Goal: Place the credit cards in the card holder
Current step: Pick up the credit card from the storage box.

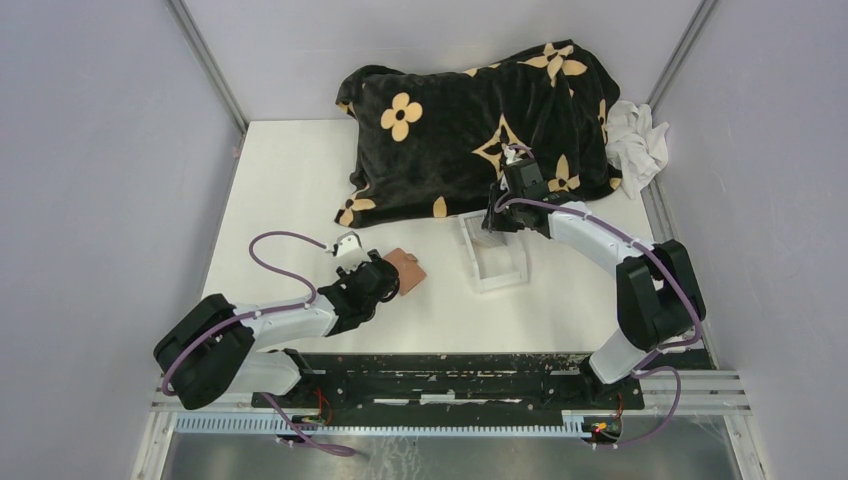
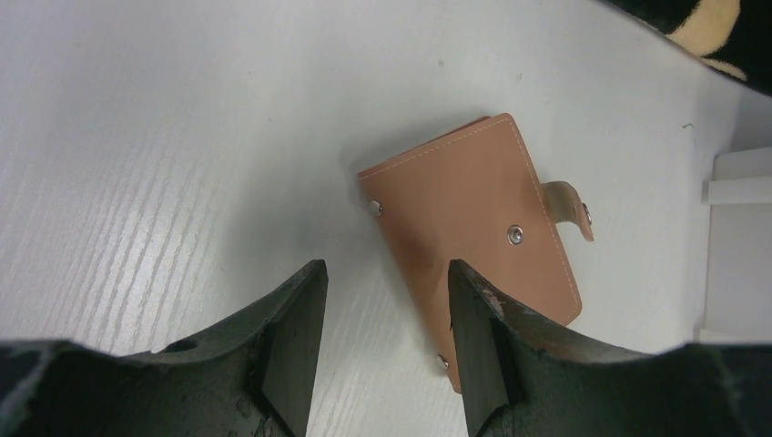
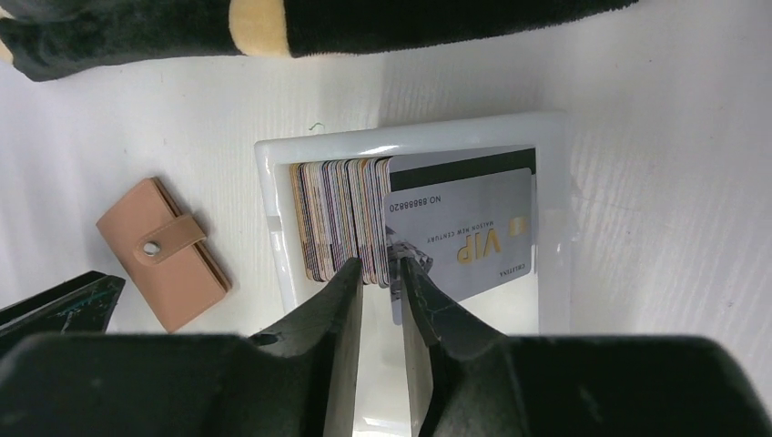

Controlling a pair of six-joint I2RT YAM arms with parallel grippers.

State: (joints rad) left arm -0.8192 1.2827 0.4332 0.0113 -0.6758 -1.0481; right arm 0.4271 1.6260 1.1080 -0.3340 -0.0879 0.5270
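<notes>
The card holder (image 1: 407, 270) is a tan leather wallet lying shut on the white table, its snap strap open (image 3: 162, 253). My left gripper (image 1: 385, 282) hovers at its near-left corner, jaws open, with only that corner (image 2: 473, 228) between the fingers (image 2: 382, 273). The credit cards (image 3: 337, 218) stand on edge in a stack inside a clear tray (image 3: 410, 132). A silver VIP card (image 3: 464, 232) leans flat beside them. My right gripper (image 3: 380, 266) hovers above the tray (image 1: 497, 268). Its jaws are narrowly apart above the edges of the last cards in the stack.
A black blanket with tan flower shapes (image 1: 470, 120) lies bunched behind the tray. A white cloth (image 1: 635, 140) sits at its right end by the wall. Grey walls close in the table on the left, right and back.
</notes>
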